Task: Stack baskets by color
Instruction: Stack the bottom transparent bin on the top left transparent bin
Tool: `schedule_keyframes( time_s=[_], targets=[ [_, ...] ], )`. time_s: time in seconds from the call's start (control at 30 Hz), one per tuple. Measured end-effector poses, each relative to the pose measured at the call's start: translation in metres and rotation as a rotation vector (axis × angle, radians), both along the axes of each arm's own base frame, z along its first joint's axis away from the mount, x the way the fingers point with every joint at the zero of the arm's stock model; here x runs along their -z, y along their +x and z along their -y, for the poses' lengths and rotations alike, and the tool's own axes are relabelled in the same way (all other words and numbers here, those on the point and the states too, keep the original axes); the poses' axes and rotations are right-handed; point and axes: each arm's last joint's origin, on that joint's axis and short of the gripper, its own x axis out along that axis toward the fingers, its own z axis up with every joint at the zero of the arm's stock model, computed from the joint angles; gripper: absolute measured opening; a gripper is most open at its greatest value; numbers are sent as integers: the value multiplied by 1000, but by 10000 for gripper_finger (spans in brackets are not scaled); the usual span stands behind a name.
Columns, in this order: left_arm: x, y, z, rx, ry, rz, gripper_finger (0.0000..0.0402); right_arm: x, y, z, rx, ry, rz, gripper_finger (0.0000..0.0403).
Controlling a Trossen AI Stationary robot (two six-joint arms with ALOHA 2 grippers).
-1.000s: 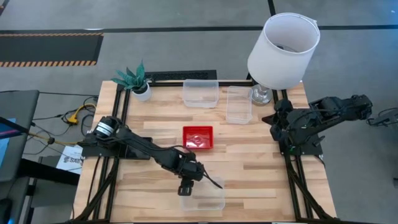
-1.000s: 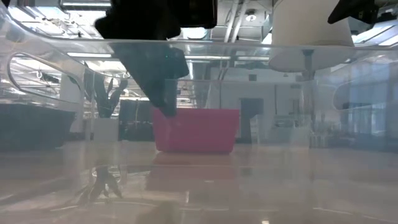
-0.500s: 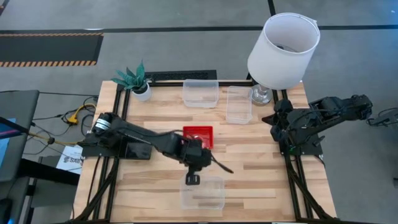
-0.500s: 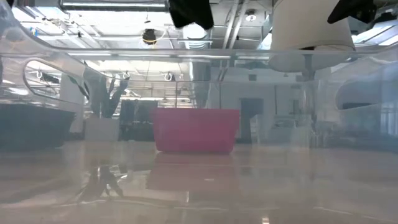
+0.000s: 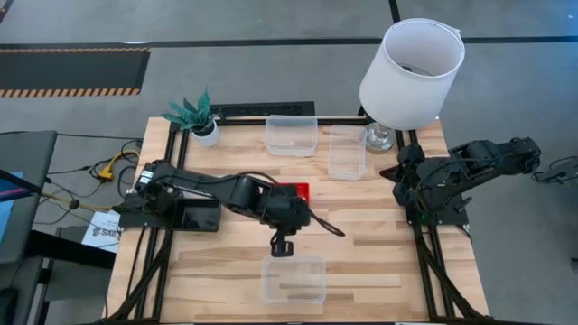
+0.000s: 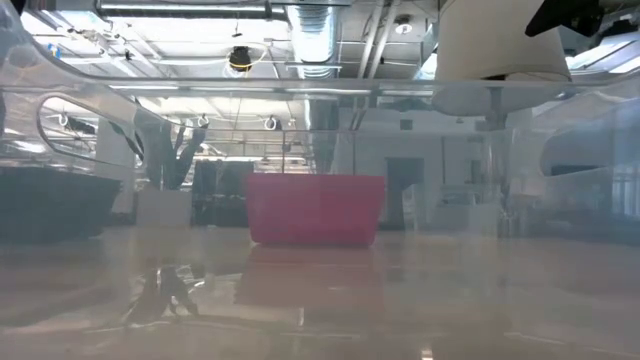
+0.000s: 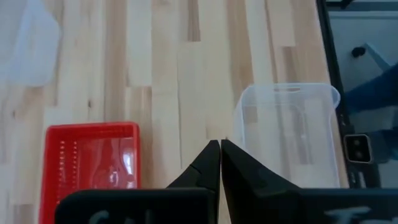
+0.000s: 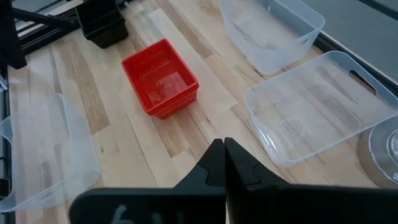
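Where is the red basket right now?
In the high view the red basket sits mid-table, partly under the left arm, between the two far clear baskets and the near one.

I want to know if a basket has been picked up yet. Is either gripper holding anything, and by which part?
Nothing is held. The left gripper is shut and empty above the table between the red basket and the near clear basket. The right gripper is shut and empty too.

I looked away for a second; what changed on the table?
The left gripper drew back from the near clear basket toward the red basket and shut empty. The baskets, lamp, plant and right gripper stayed put.
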Motion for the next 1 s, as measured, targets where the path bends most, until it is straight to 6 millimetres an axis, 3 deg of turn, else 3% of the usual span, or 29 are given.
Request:
schedule_keyframes(
  time_s=[0.1,0.23,0.33,0.43,0.57,0.7,1.0],
  targets=[
    [11,6,7,24,-10,-32,2,0,0,0,0,0,0,7],
    [46,17,28,101,40,-132,28,0,0,0,-1,1,0,7],
    [63,22,36,138,-34,-195,65,0,0,0,-1,2,2,7],
    [67,25,33,125,-103,-222,111,0,0,0,-4,3,1,7],
    [70,26,33,86,-53,-201,171,0,0,-1,-39,-2,-13,7],
    [95,27,42,46,-97,-205,212,1,0,-1,-76,-9,-30,7],
    [148,13,59,-79,-1,-204,214,1,0,-3,-161,-32,-58,7]
  ],
)
